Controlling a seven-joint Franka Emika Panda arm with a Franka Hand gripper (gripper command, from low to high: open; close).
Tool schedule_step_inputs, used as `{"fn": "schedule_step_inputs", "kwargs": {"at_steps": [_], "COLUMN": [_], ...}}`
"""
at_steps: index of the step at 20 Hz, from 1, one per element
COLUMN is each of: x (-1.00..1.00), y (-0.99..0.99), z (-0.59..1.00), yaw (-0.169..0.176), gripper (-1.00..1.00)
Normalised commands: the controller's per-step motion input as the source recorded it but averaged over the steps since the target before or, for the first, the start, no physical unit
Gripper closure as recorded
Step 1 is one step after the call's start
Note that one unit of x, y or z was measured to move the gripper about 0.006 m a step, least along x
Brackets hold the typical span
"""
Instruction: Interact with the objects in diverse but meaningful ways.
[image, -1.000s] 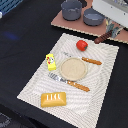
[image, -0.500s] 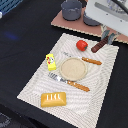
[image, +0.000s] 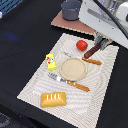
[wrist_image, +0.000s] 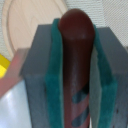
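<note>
My gripper is shut on the dark brown sausage, which hangs tilted well above the striped mat near the red round tomato. In the wrist view the sausage sits between the green pads, squeezed on both sides. The yellow block with red marks stands at the mat's edge on the exterior view's left. The orange-yellow scored bread loaf lies at the mat's near corner.
A round tan plate lies mid-mat, with orange-handled cutlery in front of it and another orange-handled piece behind it. A grey pot stands on a brown board at the back. The white arm reaches in from the exterior view's right.
The gripper with the sausage has moved sideways toward the tomato, keeping the sausage well above the mat. The other things have not moved.
</note>
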Motion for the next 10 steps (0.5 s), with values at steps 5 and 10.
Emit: {"fn": "schedule_step_inputs", "kwargs": {"at_steps": [5, 10], "x": [-0.91, -0.88], "y": [-0.01, -0.05], "z": [-0.59, -0.61], "yaw": [0.000, 0.000], "gripper": [1.00, 1.00]}}
